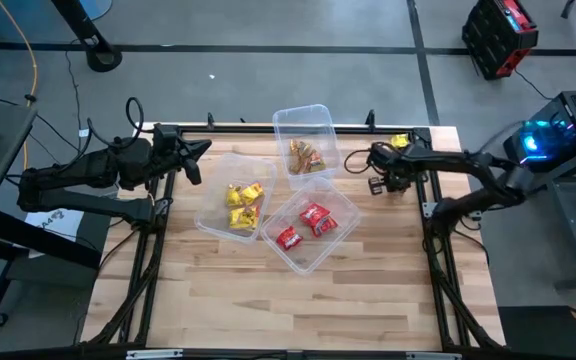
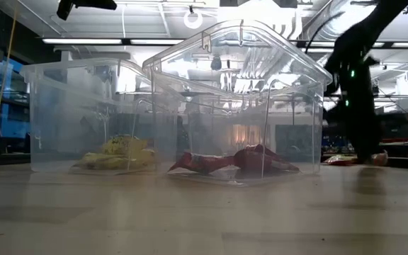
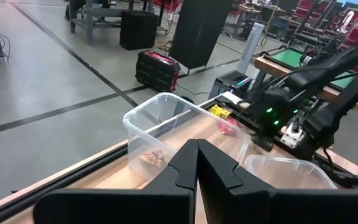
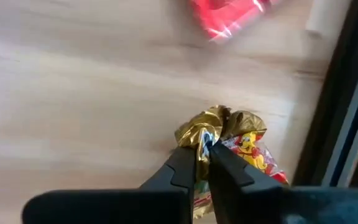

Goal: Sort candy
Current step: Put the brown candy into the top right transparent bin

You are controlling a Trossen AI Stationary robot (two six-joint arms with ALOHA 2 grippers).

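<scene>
On the pale wooden worktop (image 1: 268, 300) stand three clear rectangular plastic tubs. The tub at centre left (image 1: 211, 213) of the high view holds yellow wrapped sweets (image 1: 243, 205). The tub at lower centre (image 1: 303, 255) holds red wrapped sweets (image 1: 313, 220). The tub at upper centre (image 1: 303, 125) holds brown-gold wrapped sweets (image 1: 306, 157).

The right end effector (image 1: 373, 160) sits at the upper right of the worktop, just right of the upper tub. In the right wrist view its dark fingers (image 4: 185, 171) are closed on a crinkled gold-and-yellow sweet packet (image 4: 225, 134) lying on the wood, while a blurred red sweet (image 4: 229, 15) lies near the top of that frame, apart from the gripped one. In the high view a loose yellow sweet (image 1: 399, 141) lies near the worktop's upper right corner, beside the right arm.

The left end effector (image 1: 200, 150) hangs at the upper left edge of the worktop, well apart from the tubs, with its fingers (image 3: 185, 168) pressed together on nothing.
</scene>
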